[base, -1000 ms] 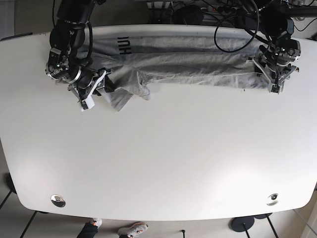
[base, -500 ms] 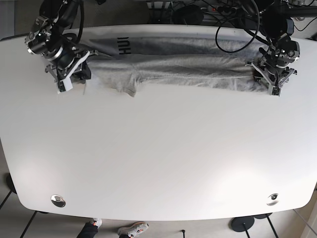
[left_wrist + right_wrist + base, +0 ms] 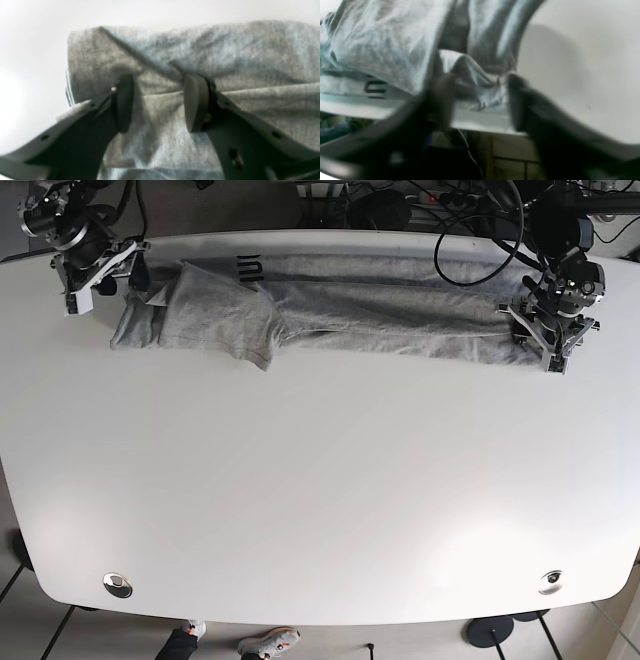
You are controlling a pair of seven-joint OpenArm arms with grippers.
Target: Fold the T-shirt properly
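Observation:
A grey T-shirt (image 3: 380, 305) lies stretched in a long band along the far edge of the white table (image 3: 320, 480), with dark lettering near its top left. My right gripper (image 3: 128, 283) is at the shirt's left end, by the table's far left corner. In the blurred right wrist view the gripper (image 3: 477, 100) has its fingers apart above bunched shirt cloth (image 3: 382, 45). My left gripper (image 3: 552, 345) rests on the shirt's right end. In the left wrist view the gripper (image 3: 158, 100) has its fingers apart over flat shirt cloth (image 3: 225, 50).
Cables and dark equipment (image 3: 450, 205) crowd the space behind the table's far edge. The table edge shows just below the right gripper (image 3: 482, 125). Two round metal fittings sit near the front corners (image 3: 117, 584) (image 3: 549, 582). Shoes (image 3: 265, 642) show on the floor in front.
My right gripper has moved up and to the left, drawing the shirt's left sleeve out toward the far left corner. The left gripper has stayed at the right end.

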